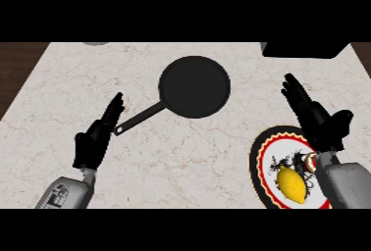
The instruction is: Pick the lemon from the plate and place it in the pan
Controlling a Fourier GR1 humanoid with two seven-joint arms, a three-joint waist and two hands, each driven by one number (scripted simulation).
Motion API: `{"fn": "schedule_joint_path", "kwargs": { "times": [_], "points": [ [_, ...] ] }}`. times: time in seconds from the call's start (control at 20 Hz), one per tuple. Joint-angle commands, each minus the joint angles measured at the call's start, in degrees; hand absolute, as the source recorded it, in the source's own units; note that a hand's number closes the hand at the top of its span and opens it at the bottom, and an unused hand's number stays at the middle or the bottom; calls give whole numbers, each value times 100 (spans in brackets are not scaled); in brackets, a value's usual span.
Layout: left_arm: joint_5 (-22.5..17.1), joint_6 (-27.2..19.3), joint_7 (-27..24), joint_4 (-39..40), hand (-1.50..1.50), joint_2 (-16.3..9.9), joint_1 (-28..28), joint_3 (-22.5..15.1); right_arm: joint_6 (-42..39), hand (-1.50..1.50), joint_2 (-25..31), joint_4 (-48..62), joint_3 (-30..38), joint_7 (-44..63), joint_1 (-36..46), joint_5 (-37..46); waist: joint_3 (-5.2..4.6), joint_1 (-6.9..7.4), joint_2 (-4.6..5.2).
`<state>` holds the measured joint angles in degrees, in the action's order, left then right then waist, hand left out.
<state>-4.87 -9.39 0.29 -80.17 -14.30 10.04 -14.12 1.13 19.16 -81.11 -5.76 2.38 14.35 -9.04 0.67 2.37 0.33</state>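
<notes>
Two black hands show over the pale marble table [217,162], both with straight, open fingers and holding nothing. The left hand [94,139] sits at about eight o'clock in the view, its fingers [114,109] pointing toward one o'clock, with their tips just beside the end of the pan's handle [141,117]. The right hand [322,122] sits at about three o'clock, its fingers [296,90] stretched toward eleven o'clock, with the thumb [343,117] standing apart on the outer side.

The pan [194,87], black and round, lies flat near the middle of the table, slightly toward twelve o'clock; its handle runs out toward eight o'clock.

The plate [264,147], rimmed in black, yellow and red with a dark figure on white, lies at about four o'clock, partly covered by the right forearm. The lemon [292,184] rests on the plate, in its lower part, just beside the grey right forearm, and well apart from the pan.

A black block [303,49] sits at the table's far edge at about one o'clock. Dark wood [18,73] shows beyond the table's left edge.
</notes>
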Motion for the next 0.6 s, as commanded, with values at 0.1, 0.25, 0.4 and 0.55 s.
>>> {"fn": "schedule_joint_path", "kwargs": {
  "times": [0.1, 0.25, 0.4, 0.55],
  "points": [
    [131, -247, 475, 342, 0, -645, -90, 639, -1378, -150, -186, -537, -548, -301, 190, -651, -59, -121, -44],
    [268, -409, 838, 611, 0, -1217, -151, 1033, -2488, -150, -163, -1141, -981, -579, 321, -1197, -40, -27, -81],
    [184, -407, 774, 653, 0, -974, -383, 898, -1119, 150, 1623, -1057, -306, -816, 671, 1406, -209, -325, -291],
    [48, -398, 978, 724, 0, -1223, -472, 1237, -637, 150, -208, -701, 722, -1483, -796, -944, -48, -382, -48]
  ]
}}
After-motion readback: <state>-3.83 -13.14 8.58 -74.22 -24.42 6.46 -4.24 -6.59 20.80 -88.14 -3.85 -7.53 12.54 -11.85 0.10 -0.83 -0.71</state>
